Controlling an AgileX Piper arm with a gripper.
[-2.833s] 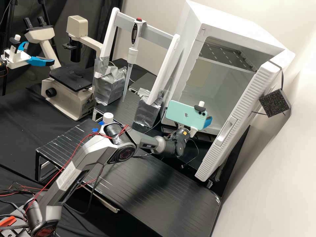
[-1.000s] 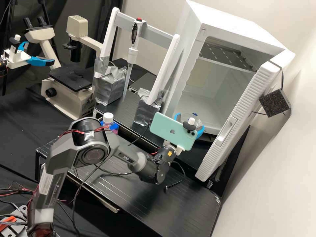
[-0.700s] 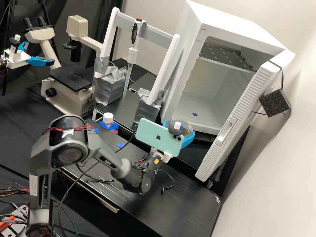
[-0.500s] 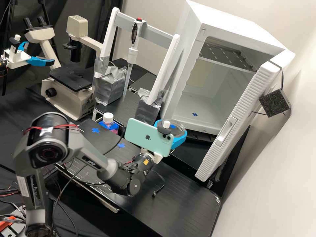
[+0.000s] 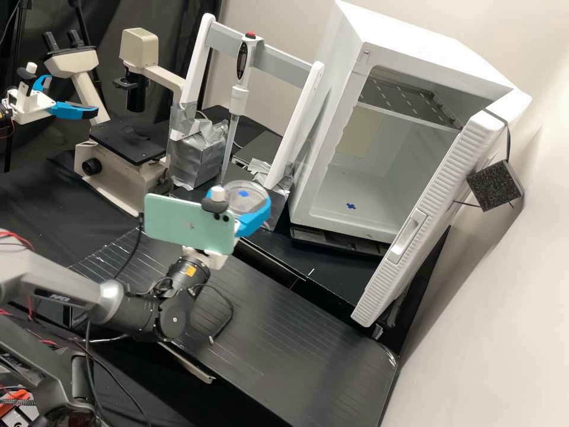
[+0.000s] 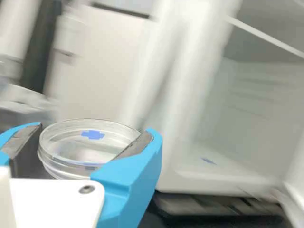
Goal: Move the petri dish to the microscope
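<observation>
We're watching the blue-fingered white gripper (image 5: 241,200) clasping the clear, round, shallow petri dish (image 6: 88,148) | dish sitting between its two fingers | we're seeing it well apart from the cream, black-staged microscope (image 5: 129,141)

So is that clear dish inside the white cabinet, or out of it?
Out: the petri dish is held between the gripper's two blue fingers, outside the white cabinet.

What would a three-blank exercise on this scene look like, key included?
The gripper holds the petri dish in fingers coloured ____. The door of the white cabinet is not shut but ____. The pale green thing mounted on the arm is a ____.

Missing words: blue; open; phone.
</observation>
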